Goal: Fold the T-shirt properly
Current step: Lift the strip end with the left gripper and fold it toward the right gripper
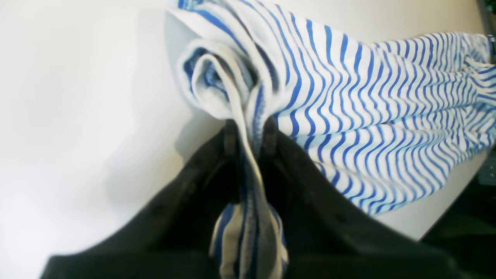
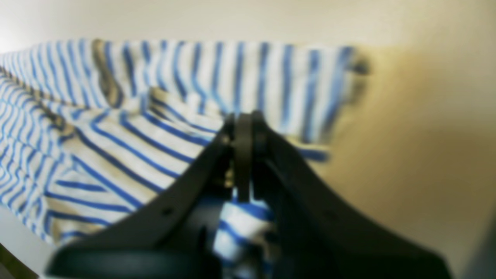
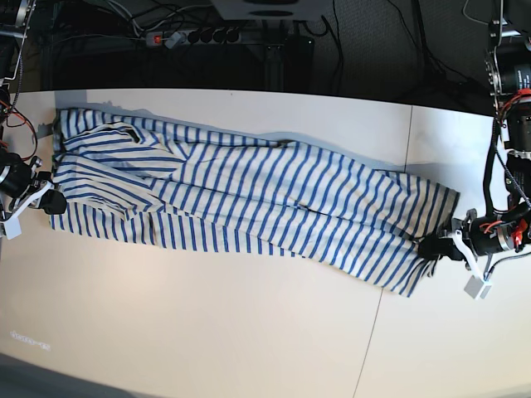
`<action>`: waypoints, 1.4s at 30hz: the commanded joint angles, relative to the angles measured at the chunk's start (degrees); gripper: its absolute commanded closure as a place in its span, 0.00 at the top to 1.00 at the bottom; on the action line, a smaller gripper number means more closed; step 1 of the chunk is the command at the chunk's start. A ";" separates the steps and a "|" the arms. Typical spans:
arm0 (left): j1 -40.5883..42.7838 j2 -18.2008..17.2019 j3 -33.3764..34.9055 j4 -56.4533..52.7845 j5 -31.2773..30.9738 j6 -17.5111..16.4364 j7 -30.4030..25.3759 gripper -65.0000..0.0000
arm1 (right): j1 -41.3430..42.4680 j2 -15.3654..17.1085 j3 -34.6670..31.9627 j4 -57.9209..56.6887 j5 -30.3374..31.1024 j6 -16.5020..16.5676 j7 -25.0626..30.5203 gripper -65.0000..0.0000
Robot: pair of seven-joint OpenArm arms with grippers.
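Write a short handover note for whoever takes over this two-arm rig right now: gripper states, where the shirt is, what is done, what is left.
Left gripper: shut on a bunched edge of the soft white blue-striped T-shirt.
Right gripper: shut on the shirt's opposite end.
Shirt: stretched lengthwise between both arms across the white table, lying on it as a long narrow band.
Done: the shirt appears folded lengthwise, with layers overlapping.
Left: probably bring one end over the other, then release and flatten.
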 commanded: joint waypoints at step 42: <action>7.17 36.92 16.11 26.88 17.00 1.55 6.12 0.00 | 0.79 1.46 0.46 0.85 -1.22 3.74 1.81 0.00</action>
